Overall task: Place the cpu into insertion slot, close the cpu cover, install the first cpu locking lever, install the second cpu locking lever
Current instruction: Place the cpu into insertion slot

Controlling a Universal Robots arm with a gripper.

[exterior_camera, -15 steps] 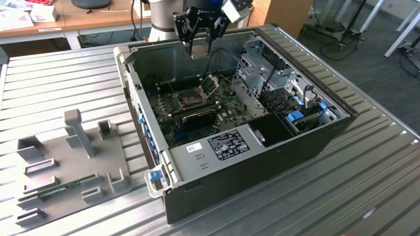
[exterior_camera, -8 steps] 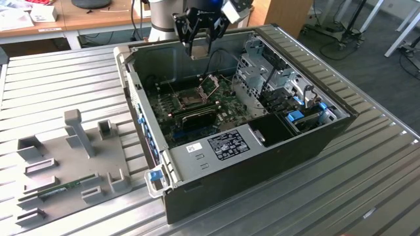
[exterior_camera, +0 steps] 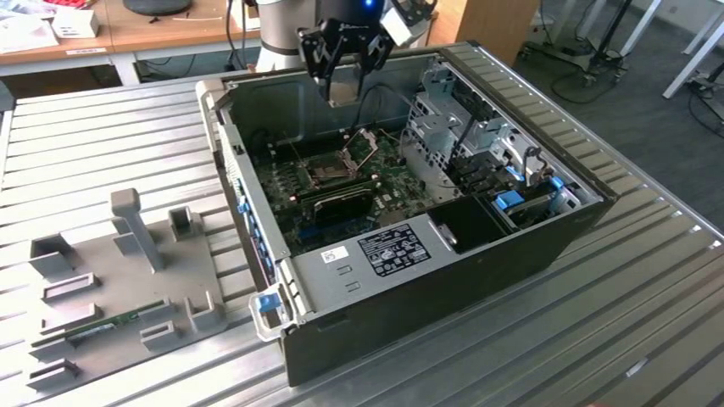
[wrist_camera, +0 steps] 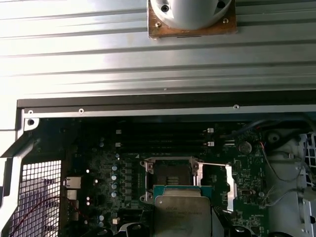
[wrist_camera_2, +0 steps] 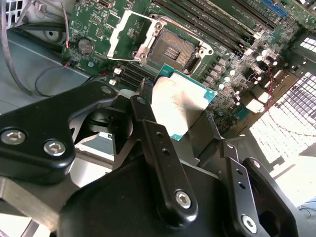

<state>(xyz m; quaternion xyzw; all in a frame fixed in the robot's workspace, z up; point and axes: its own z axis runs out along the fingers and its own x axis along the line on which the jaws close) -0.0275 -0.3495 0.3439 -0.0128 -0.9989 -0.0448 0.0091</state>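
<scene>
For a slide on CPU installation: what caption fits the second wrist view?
Gripper holds the cpu over the motherboard, near the empty insertion slot, whose cpu cover stands open.

The exterior view looks down from high and well back across the slatted table (exterior_camera: 102,144) into the open computer case (exterior_camera: 453,297), while both wrist views face down close over the motherboard (wrist_camera_2: 94,19), sharing the insertion slot (wrist_camera_2: 174,49) (wrist_camera: 170,177) and cpu (wrist_camera_2: 180,106) (wrist_camera: 182,215).
</scene>
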